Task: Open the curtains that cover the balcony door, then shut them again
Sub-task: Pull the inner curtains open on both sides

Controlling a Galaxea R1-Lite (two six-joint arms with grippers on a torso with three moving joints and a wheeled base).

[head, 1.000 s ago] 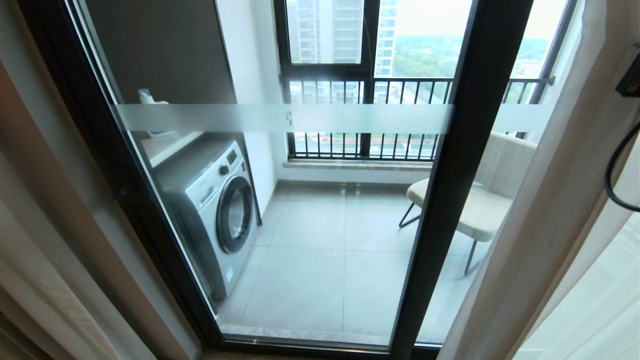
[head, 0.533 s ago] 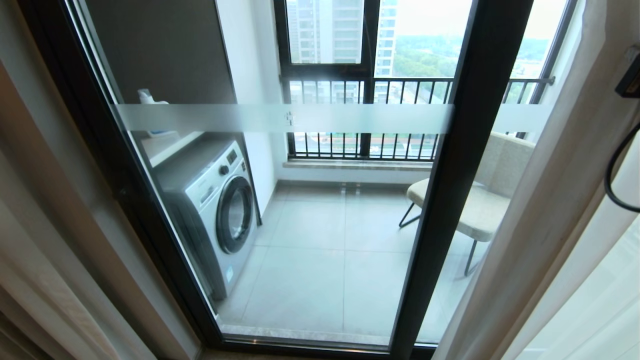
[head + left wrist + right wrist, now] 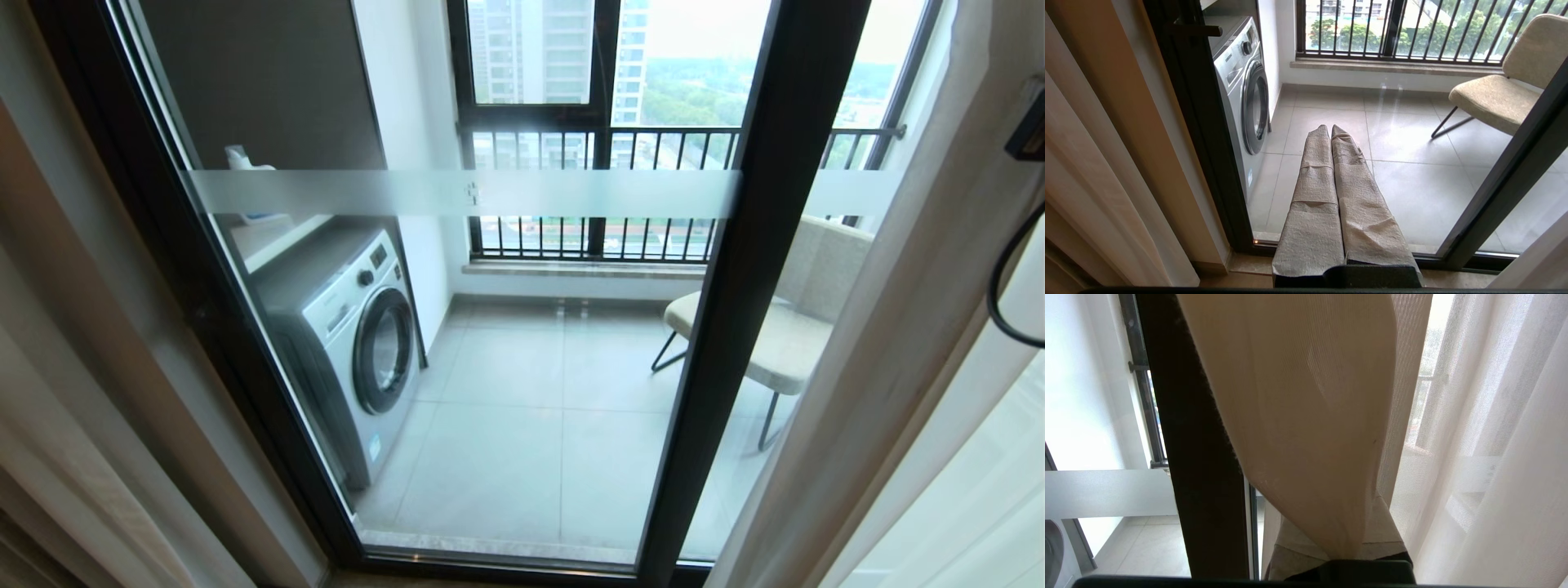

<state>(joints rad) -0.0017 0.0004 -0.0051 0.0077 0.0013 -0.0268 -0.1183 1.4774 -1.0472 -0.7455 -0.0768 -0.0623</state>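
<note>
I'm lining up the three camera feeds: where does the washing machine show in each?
Head view: washing machine left of centre, behind the balcony door glass.
Left wrist view: beside the door's dark frame, past the shut left gripper.
Right wrist view: only a sliver at the edge.
Shared landmark: the door's frosted band in head and right wrist views.

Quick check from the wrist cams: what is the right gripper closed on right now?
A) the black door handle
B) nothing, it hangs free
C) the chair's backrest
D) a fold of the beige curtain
D: in the right wrist view the right gripper is shut on a pinched fold of the beige curtain, beside the balcony door frame and the white sheer.
</note>
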